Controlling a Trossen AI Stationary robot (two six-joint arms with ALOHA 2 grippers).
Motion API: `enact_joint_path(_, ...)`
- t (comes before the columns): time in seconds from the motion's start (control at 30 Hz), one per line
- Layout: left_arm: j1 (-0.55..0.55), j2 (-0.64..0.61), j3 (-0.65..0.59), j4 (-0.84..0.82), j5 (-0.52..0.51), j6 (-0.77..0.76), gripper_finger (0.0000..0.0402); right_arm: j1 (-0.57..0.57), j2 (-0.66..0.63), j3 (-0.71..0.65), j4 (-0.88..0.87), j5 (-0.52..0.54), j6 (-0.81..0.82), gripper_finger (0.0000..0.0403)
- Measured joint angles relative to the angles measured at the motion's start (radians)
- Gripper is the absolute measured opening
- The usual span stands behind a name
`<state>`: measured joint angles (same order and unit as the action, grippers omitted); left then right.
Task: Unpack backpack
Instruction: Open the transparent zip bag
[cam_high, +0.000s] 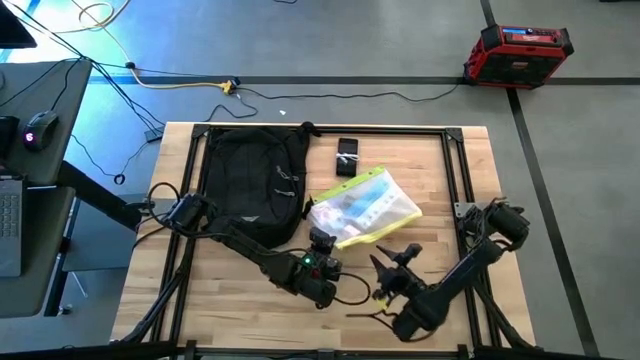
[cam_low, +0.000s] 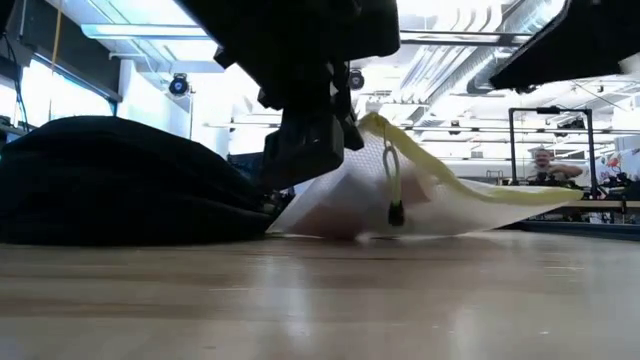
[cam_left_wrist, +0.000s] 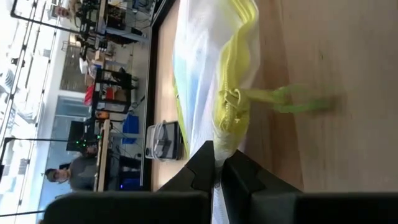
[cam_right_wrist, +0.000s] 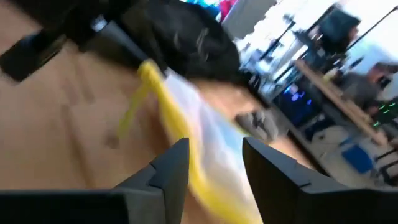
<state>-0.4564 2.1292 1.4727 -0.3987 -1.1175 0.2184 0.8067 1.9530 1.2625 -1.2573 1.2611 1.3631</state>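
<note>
The black backpack (cam_high: 250, 180) lies flat on the table's far left part; the low view shows it as a dark mound (cam_low: 110, 180). Right of it lies a clear pouch with a yellow zip edge (cam_high: 365, 208). My left gripper (cam_high: 322, 243) is shut on the pouch's near left corner. My right gripper (cam_high: 393, 262) stands open just near and right of the pouch; in its wrist view the pouch's yellow edge (cam_right_wrist: 186, 149) shows in the gap between the fingers (cam_right_wrist: 177, 165). My left gripper pinches the end of the pouch's yellow zip edge (cam_left_wrist: 225, 140) between its two fingers (cam_left_wrist: 202, 165), coming in nearly level from the near left. That corner (cam_low: 372, 125) is lifted; the pouch slopes down with its far part (cam_low: 480, 215) on the table. A zip cord (cam_low: 392, 185) hangs below. My right gripper: I cannot tell whether it touches the pouch.
A small black object (cam_high: 347, 155) lies on the table beyond the pouch. A black frame (cam_high: 455, 170) runs around the tabletop. A red and black case (cam_high: 518, 52) and cables (cam_high: 180, 82) are on the floor behind. A person (cam_low: 542, 165) sits far off.
</note>
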Motion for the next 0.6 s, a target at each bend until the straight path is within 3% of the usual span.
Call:
enact_joint_path(0.13,0.000,0.000,0.000,-0.001,0.000,-0.002,0.0000,-0.080,0.001,-0.007,0.067,-0.020,-0.007,0.0122)
enact_joint_path(0.27,0.000,0.000,0.000,0.000,-0.008,0.000,0.0000,-0.113,0.001,0.011,0.202,-0.108,-0.262,0.0133)
enact_joint_path(0.47,0.000,0.000,0.000,0.000,-0.010,0.000,0.0000,-0.086,0.001,0.014,0.481,-0.112,-0.624,0.0181)
enact_joint_path(0.6,0.000,0.000,0.000,0.000,-0.011,0.000,0.0000,-0.103,0.001,0.011,0.574,-0.105,-0.658,0.0215)
